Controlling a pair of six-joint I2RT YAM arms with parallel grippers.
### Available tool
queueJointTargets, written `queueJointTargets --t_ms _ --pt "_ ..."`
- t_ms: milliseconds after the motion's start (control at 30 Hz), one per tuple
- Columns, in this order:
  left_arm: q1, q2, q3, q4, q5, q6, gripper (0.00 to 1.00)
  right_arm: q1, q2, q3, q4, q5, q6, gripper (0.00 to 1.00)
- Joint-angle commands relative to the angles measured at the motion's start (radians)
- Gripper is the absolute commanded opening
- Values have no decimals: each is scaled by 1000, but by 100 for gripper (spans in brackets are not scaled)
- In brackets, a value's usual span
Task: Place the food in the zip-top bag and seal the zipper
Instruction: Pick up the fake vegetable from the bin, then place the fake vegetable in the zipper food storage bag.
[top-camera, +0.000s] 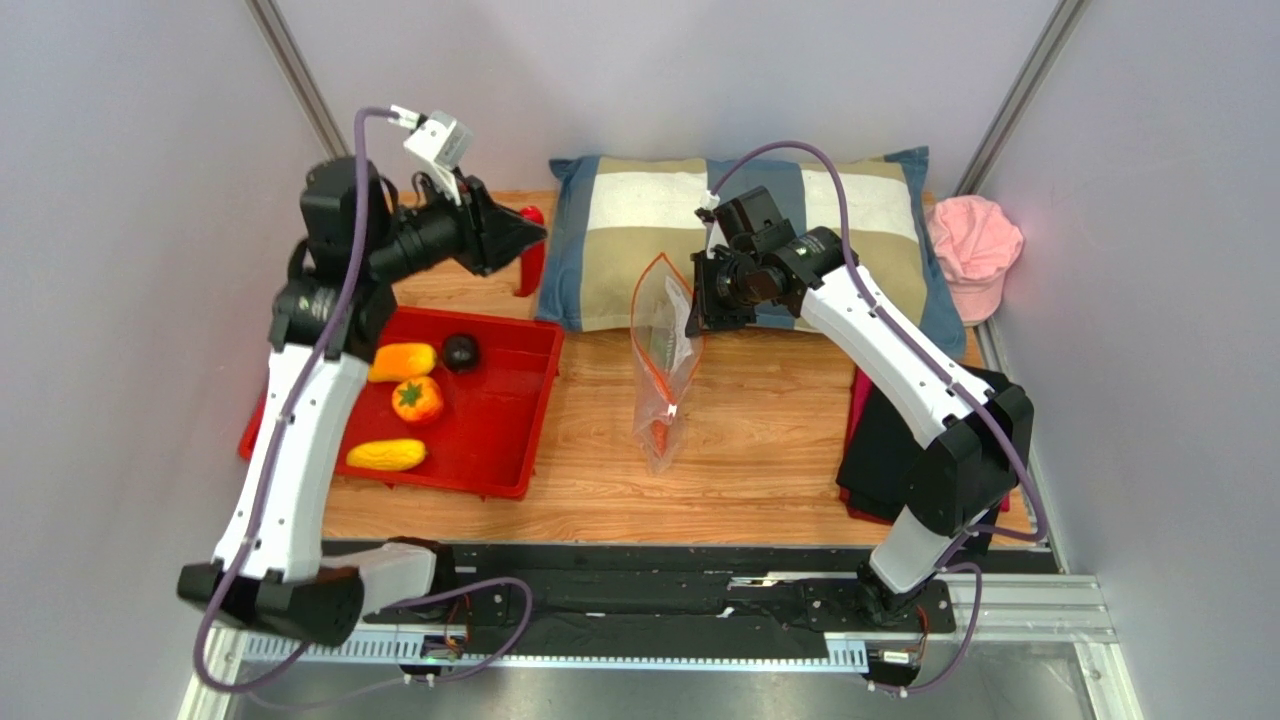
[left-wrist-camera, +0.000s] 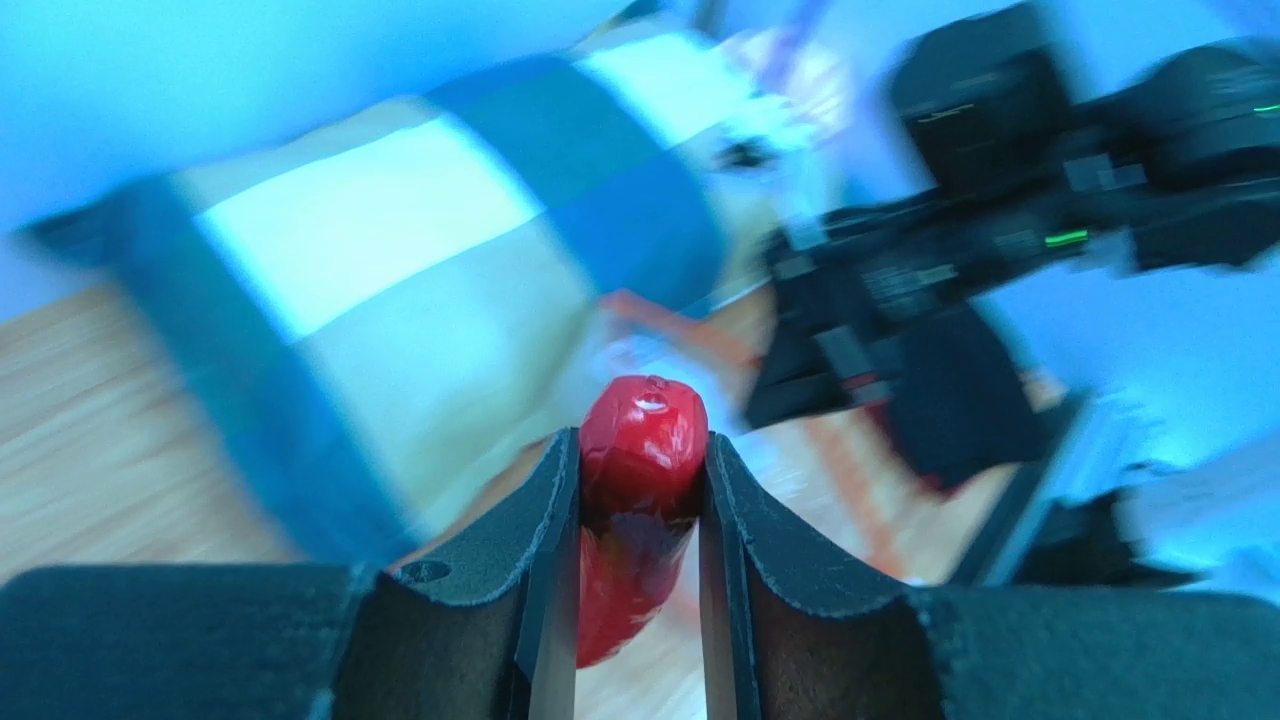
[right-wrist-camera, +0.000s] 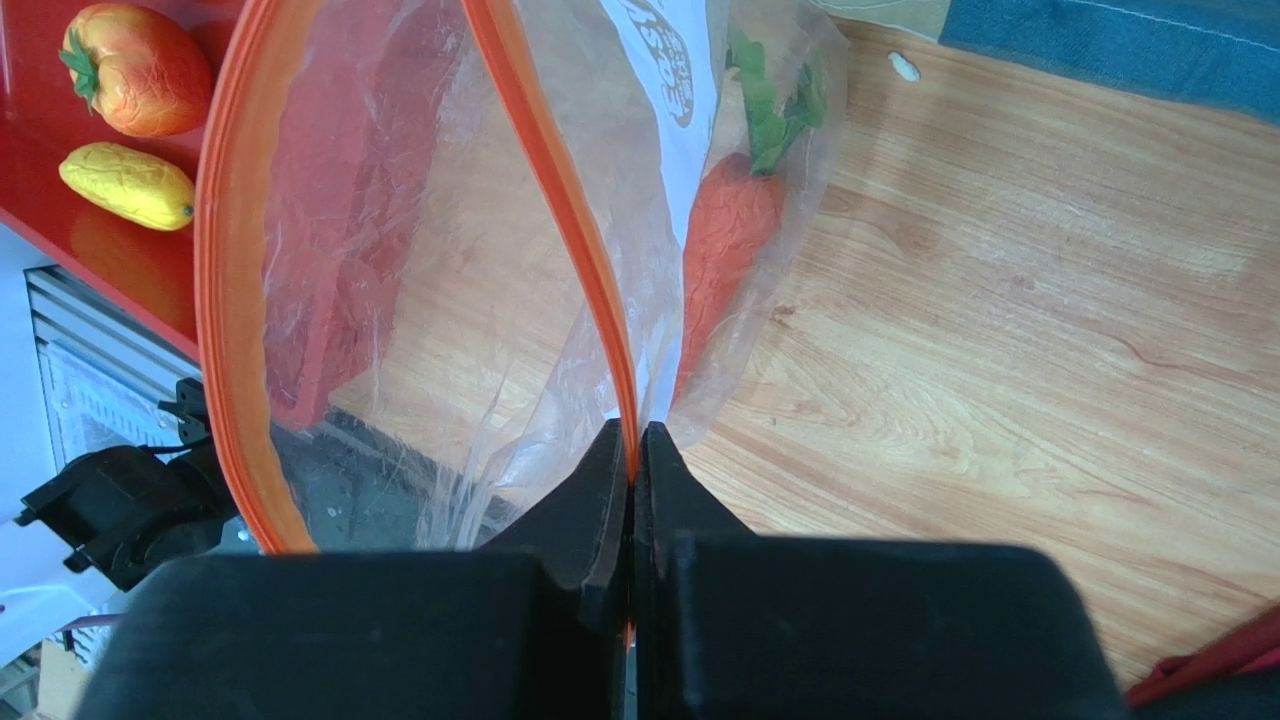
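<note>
A pale wooden worktop (top-camera: 751, 450) is sitting between plain grey walls, with a black mounting rail (top-camera: 676, 593) running along its near edge. A blue and cream checked pillow (top-camera: 646, 225) is lying across the far edge, and a pink cap (top-camera: 974, 240) is resting in the far right corner. A red tray (top-camera: 504, 405) is lying at the left edge, carrying a yellow-orange pepper (top-camera: 401, 362), a dark round fruit (top-camera: 460, 353), an orange fruit with a green top (top-camera: 416, 399) and a yellow piece (top-camera: 385, 455). A dark object (top-camera: 879, 450) is lying at the right edge, partly hidden by the right arm.

The zip-top bag (top-camera: 663, 353) is hanging upright over the middle of the worktop, just in front of the pillow, with a carrot (right-wrist-camera: 729, 225) lying inside it. The right gripper (right-wrist-camera: 633, 450) is pinching the orange zipper (right-wrist-camera: 556, 195) with its fingers pressed fully together, and the bag's mouth is gaping wide to one side.

The left gripper (top-camera: 526, 233) is hovering above the far left part of the worktop, between tray and pillow, well apart from the bag. Its wrist view is blurred, yet its fingers (left-wrist-camera: 549, 510) are plainly clamping a small red piece (left-wrist-camera: 646, 428), closed only as far as the piece allows.
</note>
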Motion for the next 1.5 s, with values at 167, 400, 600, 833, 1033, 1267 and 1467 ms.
queueJointTargets --t_ms 167,400,600,833,1033,1267,1467 --pt "-377 -52 -172 601 -209 -498 0 1 -15 42 41 -14 26 0" --pt "-456 62 -192 531 -413 -602 1 2 -20 52 44 -18 38 0" --pt "-506 106 -240 412 -579 -643 4 1 -26 49 46 -5 40 0" --pt "-509 137 -289 250 -576 -722 9 -1 -31 47 43 12 40 0" --pt "-511 136 -255 198 -550 -639 67 -1 -48 49 43 14 32 0" --pt "-447 16 -40 54 -400 -272 95 -1 -84 23 43 29 9 0" --pt "-30 -103 -85 -271 -96 86 99 -2 -112 -2 44 34 -6 0"
